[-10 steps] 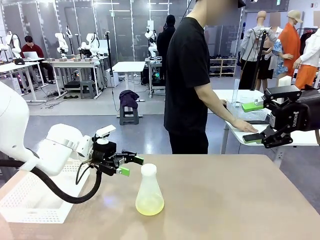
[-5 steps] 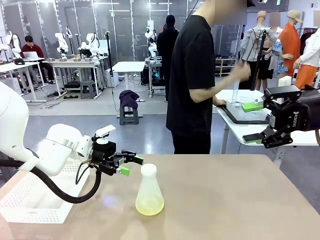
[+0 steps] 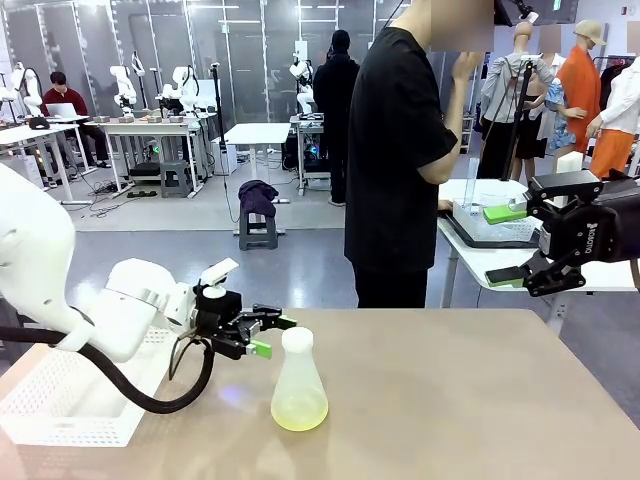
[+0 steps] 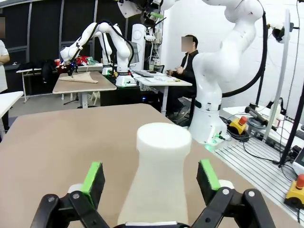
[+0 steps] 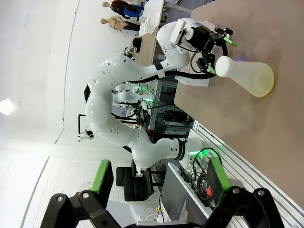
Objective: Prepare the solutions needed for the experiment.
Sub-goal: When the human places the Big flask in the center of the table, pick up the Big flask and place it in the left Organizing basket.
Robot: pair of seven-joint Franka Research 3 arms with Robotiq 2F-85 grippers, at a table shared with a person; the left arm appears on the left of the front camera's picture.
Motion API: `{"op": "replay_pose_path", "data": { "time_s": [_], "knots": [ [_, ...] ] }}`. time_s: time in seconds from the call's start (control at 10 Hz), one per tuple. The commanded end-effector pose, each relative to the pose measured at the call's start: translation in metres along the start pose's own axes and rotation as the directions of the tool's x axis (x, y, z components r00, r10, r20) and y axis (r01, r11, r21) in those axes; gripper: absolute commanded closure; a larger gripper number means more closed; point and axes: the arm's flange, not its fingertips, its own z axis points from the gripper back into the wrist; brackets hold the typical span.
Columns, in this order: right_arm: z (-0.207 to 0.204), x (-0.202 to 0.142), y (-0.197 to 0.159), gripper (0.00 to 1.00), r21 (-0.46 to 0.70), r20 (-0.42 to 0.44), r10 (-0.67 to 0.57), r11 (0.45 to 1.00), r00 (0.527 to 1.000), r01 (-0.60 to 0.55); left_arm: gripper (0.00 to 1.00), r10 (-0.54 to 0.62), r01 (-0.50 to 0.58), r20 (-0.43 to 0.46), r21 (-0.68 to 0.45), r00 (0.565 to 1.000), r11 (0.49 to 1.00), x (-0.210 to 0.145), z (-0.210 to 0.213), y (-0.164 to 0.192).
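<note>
Pale yellow solutions are seen in a frosted flask, centre frame. Left gripper fingers are spread wide beside its neck, empty; right gripper, well away from the flask, is also open and empty. "ROBOTIQ" is printed there.

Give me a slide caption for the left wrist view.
Left gripper with jaws open, lined up on the neck of the frosted conical flask on the tan table.

Pale yellow solutions pool in upright frosted flask.

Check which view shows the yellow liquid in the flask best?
Front view: the yellow liquid pools plainly in the flask's base. The right wrist view shows it sideways and small. In the left wrist view the flask is close, but the liquid can't be made out.
</note>
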Motion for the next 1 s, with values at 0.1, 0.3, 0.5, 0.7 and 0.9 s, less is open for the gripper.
{"op": "replay_pose_path", "data": {
  "time_s": [0.1, 0.3, 0.5, 0.7, 0.9],
  "knots": [
    [0.0, 0.001, 0.0, 0.0, 0.012, 0.003, 0.008, 1.0, 1.0, -0.008, 0.0, -0.001, 0.001, 0.005, -0.027, 1.0, 1.0, -0.012, -0.028, 0.021],
    [0.0, 0.001, 0.0, 0.0, 0.012, 0.003, 0.008, 1.0, 1.0, -0.008, 0.0, -0.007, 0.009, 0.016, -0.098, 1.0, 0.995, -0.014, -0.037, 0.018],
    [0.0, 0.001, 0.0, 0.0, 0.012, 0.003, 0.008, 1.0, 1.0, -0.008, 0.0, 0.004, 0.0, 0.034, -0.118, 0.999, 0.993, -0.017, -0.039, 0.015],
    [0.0, 0.001, 0.0, 0.0, 0.012, 0.003, 0.008, 1.0, 1.0, -0.008, 0.0, 0.035, -0.029, 0.025, -0.189, 0.999, 0.982, -0.019, -0.056, 0.014],
    [0.0, 0.001, 0.0, 0.0, 0.012, 0.003, 0.008, 1.0, 1.0, -0.008, 0.0, 0.048, -0.043, 0.015, -0.245, 0.999, 0.969, -0.021, -0.069, 0.013]
  ]
}}
